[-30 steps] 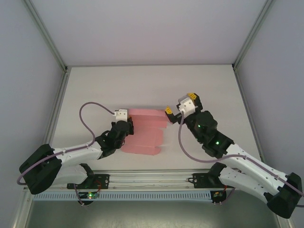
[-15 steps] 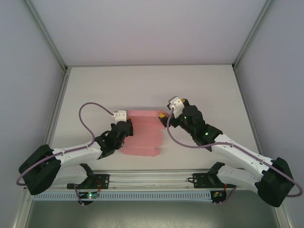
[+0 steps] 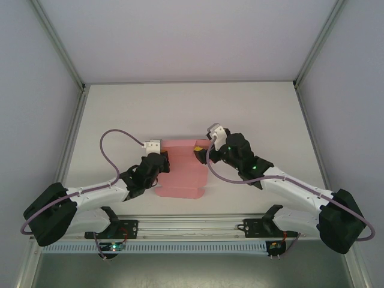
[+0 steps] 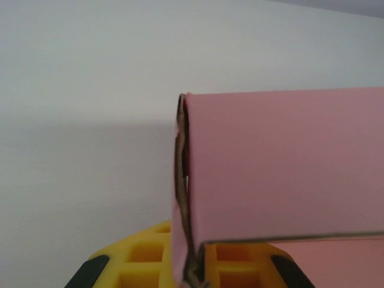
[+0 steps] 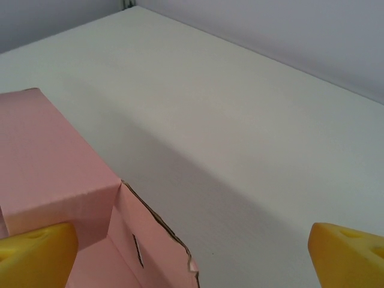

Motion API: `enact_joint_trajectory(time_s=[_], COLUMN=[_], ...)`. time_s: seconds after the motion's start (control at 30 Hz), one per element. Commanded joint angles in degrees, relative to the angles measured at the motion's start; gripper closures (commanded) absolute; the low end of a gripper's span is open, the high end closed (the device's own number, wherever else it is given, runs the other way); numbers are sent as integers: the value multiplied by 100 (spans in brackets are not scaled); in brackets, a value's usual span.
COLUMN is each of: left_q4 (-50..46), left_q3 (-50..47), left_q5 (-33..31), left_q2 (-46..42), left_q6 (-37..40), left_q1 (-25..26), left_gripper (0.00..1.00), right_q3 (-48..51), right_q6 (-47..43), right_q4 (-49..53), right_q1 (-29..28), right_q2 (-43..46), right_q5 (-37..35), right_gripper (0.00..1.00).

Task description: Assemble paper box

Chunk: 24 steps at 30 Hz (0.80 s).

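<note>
The pink paper box (image 3: 183,171) lies partly folded at the table's near middle. My left gripper (image 3: 161,162) is shut on its left edge; in the left wrist view the yellow fingers (image 4: 141,261) pinch the cardboard fold, and a raised pink panel (image 4: 288,168) stands to the right of the pinch. My right gripper (image 3: 202,151) hovers at the box's far right corner, open. In the right wrist view its yellow fingertips (image 5: 36,252) stand wide apart, with a folded pink corner (image 5: 54,174) and a slotted flap (image 5: 141,252) between and below them.
The white table (image 3: 264,114) runs bare to the back and right. Metal frame posts (image 3: 75,129) and grey walls border it on both sides. The purple cable (image 3: 108,144) of the left arm loops left of the box.
My right arm swung left and turned, bringing its open gripper from beside the box to over the far right corner. The left gripper kept its hold and did not move.
</note>
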State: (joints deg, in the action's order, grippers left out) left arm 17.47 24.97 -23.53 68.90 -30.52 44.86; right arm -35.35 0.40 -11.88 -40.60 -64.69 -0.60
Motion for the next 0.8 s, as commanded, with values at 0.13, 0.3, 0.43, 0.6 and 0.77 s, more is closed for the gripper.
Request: enact_joint_trajectory(time_s=[0.13, 0.3, 0.43, 0.6, 0.77], left_q4=[442, 625, 674, 538, -86], left_q3=[149, 231, 371, 483, 762], left_q5=[547, 771, 835, 390, -237], left_q2=[181, 412, 644, 722, 492], left_q6=[-170, -306, -453, -719, -679], left_q1=[-29, 2, 27, 31, 27], left_gripper=[100, 100, 100, 100, 100], right_q3=[615, 1027, 1182, 1263, 1023], right_q6=[1106, 1509, 1715, 1690, 1935], right_q4=[-1834, -2625, -2679, -1995, -232], right_q1=[41, 37, 26, 37, 52], right_q2=[99, 267, 428, 895, 1561], right_q5=[29, -44, -331, -578, -931], right_gripper=[2, 2, 2, 2, 2])
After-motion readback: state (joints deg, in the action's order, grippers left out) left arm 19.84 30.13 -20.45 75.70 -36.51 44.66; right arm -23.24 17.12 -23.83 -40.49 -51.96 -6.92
